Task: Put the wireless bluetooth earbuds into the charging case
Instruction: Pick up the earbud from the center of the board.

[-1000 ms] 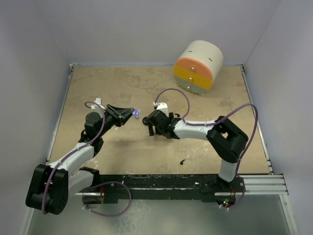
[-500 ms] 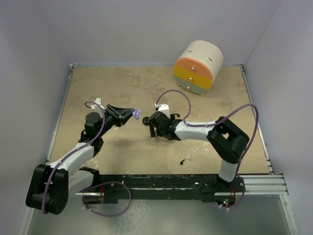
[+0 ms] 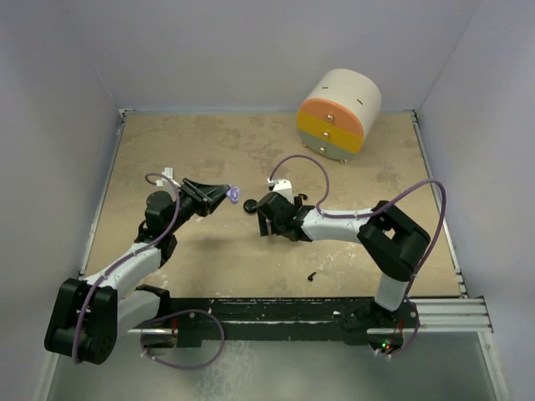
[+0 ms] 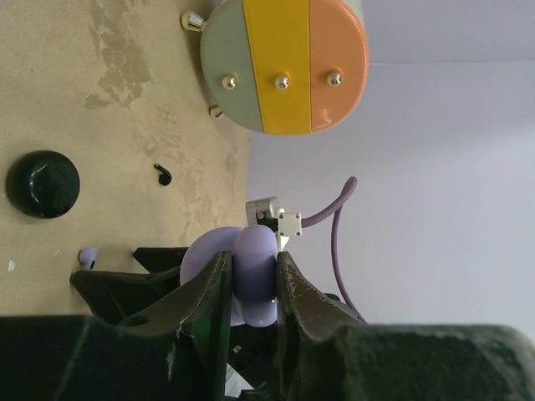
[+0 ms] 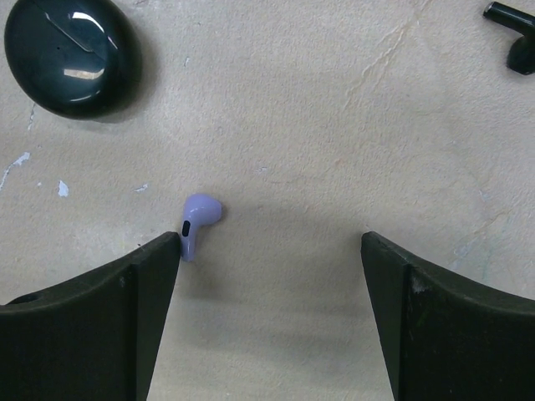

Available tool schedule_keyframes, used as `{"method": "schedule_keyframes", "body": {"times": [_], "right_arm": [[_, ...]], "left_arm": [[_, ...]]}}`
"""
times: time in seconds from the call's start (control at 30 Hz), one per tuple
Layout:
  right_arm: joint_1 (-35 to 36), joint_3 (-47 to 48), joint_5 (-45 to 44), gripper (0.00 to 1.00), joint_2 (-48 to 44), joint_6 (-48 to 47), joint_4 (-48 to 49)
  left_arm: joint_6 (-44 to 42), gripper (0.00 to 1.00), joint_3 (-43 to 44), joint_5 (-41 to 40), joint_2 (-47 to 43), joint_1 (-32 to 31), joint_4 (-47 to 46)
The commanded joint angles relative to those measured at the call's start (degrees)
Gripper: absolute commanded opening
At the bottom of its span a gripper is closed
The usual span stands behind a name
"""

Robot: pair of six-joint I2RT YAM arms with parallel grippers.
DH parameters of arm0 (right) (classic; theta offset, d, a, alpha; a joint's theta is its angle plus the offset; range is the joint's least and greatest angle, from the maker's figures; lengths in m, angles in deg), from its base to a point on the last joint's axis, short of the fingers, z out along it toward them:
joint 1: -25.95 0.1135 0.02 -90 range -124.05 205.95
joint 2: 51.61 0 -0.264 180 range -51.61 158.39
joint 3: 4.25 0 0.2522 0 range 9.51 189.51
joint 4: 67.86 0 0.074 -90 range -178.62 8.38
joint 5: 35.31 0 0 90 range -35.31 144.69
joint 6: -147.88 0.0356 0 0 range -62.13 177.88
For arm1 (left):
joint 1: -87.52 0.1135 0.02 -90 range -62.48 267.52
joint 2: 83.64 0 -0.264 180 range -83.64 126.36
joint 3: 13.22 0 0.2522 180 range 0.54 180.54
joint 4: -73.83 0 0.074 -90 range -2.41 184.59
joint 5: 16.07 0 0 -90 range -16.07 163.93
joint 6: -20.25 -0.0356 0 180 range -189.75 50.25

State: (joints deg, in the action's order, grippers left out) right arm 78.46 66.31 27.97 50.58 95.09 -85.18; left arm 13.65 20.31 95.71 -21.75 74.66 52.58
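Observation:
My left gripper (image 4: 251, 269) is shut on the open lilac charging case (image 4: 255, 280) and holds it above the table; from above the case (image 3: 233, 195) shows at the fingertips. The lilac earbud (image 5: 199, 219) lies on the table between the wide jaws of my right gripper (image 5: 272, 242), which is open, with the earbud close against the left finger (image 5: 146, 276). The left wrist view also shows this earbud (image 4: 89, 255). A black earbud (image 5: 512, 33) lies further off, seen too in the left wrist view (image 4: 163, 174).
A black round case (image 5: 71, 54), shut, lies near the right gripper (image 3: 266, 219), just left of it from above (image 3: 250, 206). A round drawer unit (image 3: 338, 114) stands at the back right. A small black bit (image 3: 311, 276) lies near the front edge.
The right arm's wrist has shifted slightly to the right and down in the top view. The left arm and the case have not moved.

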Motion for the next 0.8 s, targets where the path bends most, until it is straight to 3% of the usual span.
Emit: {"method": "schedule_keyframes", "body": {"times": [0.0, 0.37, 0.77], "right_arm": [[0.26, -1.05, -1.13, 0.90, -1.60, 1.28, -2.17], [0.44, 2.17, 1.06, 0.77, 1.17, -0.73, 0.19], [2.02, 4.21, 2.82, 0.71, 4.20, -1.33, 1.90]], "left_arm": [[-0.38, 0.00, 0.10, 0.33, -0.26, 0.38, -3.20], [-0.10, 0.00, -0.13, 0.46, -0.43, 0.38, -3.47], [0.01, 0.00, -0.44, 0.48, -0.72, 0.38, -3.65]]}}
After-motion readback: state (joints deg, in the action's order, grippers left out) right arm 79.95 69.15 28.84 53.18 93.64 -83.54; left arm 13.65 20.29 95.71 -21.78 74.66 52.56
